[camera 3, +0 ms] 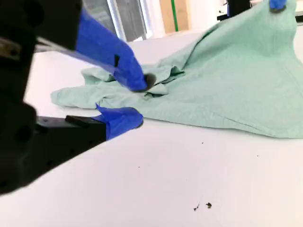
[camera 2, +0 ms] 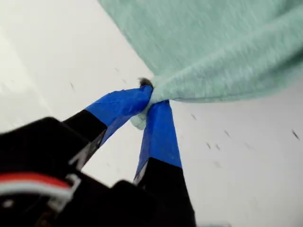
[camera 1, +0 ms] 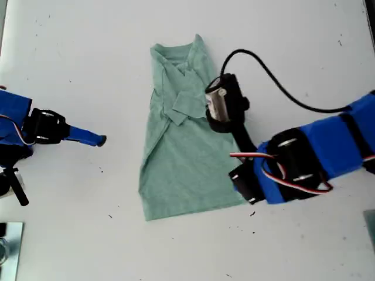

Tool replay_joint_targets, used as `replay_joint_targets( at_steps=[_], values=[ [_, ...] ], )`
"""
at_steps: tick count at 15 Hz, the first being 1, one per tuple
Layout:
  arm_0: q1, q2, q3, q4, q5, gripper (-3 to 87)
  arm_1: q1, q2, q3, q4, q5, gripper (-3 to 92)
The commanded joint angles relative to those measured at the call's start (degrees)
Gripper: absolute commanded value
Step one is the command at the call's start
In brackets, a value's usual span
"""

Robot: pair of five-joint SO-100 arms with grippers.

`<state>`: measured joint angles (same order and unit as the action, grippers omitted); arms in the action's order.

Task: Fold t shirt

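Shirt (camera 1: 184,170) lay mid-table (camera 1: 70,58), part-folded. First gripper (camera 2: 150,101) pinched its edge, lifting it; second gripper (camera 3: 137,101) gaped, empty, near shirt. Light, limp, wrinkling cloth; probably best gripped at hems, corners.

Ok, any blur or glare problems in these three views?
Exterior view: even light, white table nearly washed out, t shirt clear. First wrist view: the cloth is smeared and soft. Second wrist view: my second hand blurs up close, the background is bright.
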<state>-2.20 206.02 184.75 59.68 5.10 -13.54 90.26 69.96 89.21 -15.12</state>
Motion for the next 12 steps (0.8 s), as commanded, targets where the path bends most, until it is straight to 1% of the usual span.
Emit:
replay_joint_targets(
  at_steps=[1, 2, 3, 5, 6, 7, 8, 9, 11, 12],
  values=[
    [1.5, 0.5, -0.5, -0.5, -1.2, -0.1, 1.8, -3.4, -1.8, -13.0, -3.3, -0.2],
    [1.7, 0.5, -0.6, -0.5, -3.6, -0.1, 2.0, -6.9, -1.0, -17.6, -4.0, -0.2],
    [1.8, 0.5, -0.7, -1.1, -4.0, -0.1, 1.7, -10.5, -0.3, -22.0, -4.4, -0.2],
    [1.4, 0.5, -0.5, -0.4, -11.4, -0.2, 0.3, -18.6, 0.6, -26.2, -3.4, -0.3],
    [2.1, 0.5, -0.6, -0.4, -11.6, -0.2, -0.9, -20.8, 0.6, -27.2, -2.5, 2.2],
    [2.5, 0.5, -0.7, -0.1, -11.6, -0.2, -1.9, -20.5, -0.8, -26.1, -2.8, 15.9],
    [2.6, 0.5, -0.7, 0.2, -11.6, -0.2, -2.5, -17.9, -4.0, -21.5, -4.0, 25.0],
    [3.1, 0.5, -0.7, 0.4, -11.6, -0.2, -3.0, -12.7, -6.4, -17.8, -5.9, 25.1],
    [3.6, 0.5, -0.6, 1.1, -11.2, -0.2, -3.9, -2.7, -13.5, -6.7, -6.9, 24.8],
    [4.1, 0.5, -0.5, 1.4, -11.2, -0.2, -4.0, 3.8, -11.6, -4.2, -6.9, 24.5]
  ],
)
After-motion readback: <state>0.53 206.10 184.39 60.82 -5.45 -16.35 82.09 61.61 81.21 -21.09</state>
